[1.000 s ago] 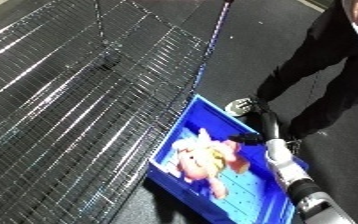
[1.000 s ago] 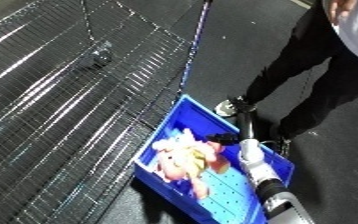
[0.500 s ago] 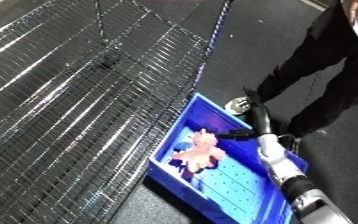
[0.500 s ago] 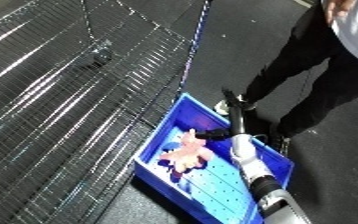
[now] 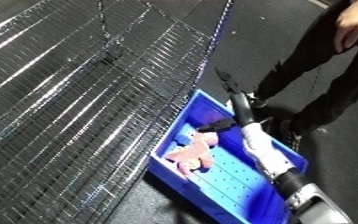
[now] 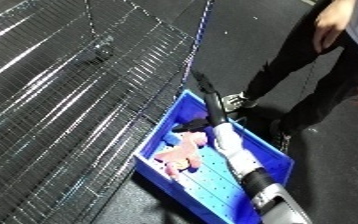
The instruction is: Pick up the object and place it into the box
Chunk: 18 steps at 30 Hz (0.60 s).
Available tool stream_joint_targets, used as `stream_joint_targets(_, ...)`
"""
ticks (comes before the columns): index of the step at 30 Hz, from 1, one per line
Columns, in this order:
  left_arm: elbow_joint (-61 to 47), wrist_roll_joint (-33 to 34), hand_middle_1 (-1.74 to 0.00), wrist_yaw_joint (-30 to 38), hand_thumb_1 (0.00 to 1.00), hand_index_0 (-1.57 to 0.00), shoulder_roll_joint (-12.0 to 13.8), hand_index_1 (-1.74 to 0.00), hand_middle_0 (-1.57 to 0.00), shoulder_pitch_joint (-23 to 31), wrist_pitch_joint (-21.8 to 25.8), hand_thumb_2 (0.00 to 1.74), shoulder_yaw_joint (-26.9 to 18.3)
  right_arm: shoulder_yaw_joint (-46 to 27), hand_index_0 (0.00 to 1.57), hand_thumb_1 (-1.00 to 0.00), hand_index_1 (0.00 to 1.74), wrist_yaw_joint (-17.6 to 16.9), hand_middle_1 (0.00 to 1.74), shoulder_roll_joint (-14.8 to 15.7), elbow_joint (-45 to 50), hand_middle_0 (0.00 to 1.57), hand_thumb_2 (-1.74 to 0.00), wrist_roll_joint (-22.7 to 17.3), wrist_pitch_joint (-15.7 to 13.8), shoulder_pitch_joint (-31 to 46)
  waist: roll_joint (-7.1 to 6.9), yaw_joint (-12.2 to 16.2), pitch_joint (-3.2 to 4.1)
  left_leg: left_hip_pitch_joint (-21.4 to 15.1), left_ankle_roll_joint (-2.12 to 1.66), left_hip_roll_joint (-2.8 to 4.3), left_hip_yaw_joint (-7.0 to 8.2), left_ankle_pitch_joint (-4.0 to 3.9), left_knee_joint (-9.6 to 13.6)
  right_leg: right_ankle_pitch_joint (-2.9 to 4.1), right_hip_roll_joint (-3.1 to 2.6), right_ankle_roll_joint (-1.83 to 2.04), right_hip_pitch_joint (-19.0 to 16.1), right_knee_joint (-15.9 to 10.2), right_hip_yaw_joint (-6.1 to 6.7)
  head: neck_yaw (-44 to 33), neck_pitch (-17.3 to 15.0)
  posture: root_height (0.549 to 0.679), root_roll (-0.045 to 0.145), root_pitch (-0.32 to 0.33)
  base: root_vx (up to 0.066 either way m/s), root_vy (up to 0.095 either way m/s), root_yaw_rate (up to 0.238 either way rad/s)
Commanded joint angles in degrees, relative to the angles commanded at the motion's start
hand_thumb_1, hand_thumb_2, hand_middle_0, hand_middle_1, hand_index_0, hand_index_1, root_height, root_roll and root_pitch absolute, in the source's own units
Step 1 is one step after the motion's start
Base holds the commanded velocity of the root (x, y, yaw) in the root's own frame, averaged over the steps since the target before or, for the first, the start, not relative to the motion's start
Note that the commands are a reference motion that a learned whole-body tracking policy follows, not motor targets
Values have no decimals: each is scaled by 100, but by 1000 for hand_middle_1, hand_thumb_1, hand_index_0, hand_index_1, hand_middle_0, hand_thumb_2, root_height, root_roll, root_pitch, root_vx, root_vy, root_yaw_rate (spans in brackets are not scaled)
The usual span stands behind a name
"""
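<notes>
Lying now on the perforated floor of the rectangular blue plastic bin [image 5: 246, 187], near its left wall, with nothing gripping it: the soft pink plush toy [image 5: 193, 152]. Lifted and held by the fingers one second ago, lower half a second ago, and now resting flat. Hovering just above and beside the upper end of the toy, inside the far part of the bin: the black right robot hand [image 5: 213, 124] on its white and silver forearm [image 5: 262, 147]. Appearing to have let go of the toy, with fingers seeming relaxed rather than closed around anything, though dark and small, so hard to read with certainty. Possibly touching the top of the toy or possibly just apart; cannot tell which. Not visible in either view: the left robot hand.

Meaning for the task: placing looks done, because the toy sits inside the bin walls and not on the rim. Remaining, as a judgement: only lifting the arm up and out without catching the toy. Standing beside the bin at its left: the silver wire mesh rack [image 5: 78, 100].
</notes>
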<state>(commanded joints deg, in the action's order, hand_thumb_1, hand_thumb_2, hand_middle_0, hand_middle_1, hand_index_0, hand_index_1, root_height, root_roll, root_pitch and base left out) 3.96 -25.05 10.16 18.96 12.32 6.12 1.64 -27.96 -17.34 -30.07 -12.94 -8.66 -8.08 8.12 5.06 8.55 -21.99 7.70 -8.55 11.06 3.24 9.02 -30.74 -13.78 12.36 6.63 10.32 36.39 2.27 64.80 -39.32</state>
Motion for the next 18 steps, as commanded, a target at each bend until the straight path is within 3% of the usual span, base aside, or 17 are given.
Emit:
stream_joint_targets(9,-21,4,-1740,-26,1000,-1570,22,-1740,-1570,58,-69,1740,-9,306,0,0,0,286,0,-313,539,0,0,117,59,-254,-109,-267,-54,78,-15,-1,-86,-47,-44,-27,-4,12,22,99,-57,-769,-145,645,57,-182,-8,-8,99)
stream_joint_targets(18,43,62,-1740,-22,1000,-1570,84,-1740,-1570,-89,-103,1740,1,897,0,0,0,585,0,-434,836,0,0,339,156,-610,-173,-479,-59,151,-24,-25,-166,-104,-28,-43,-9,16,55,161,-89,-2168,-71,644,55,-184,2,-1,79)
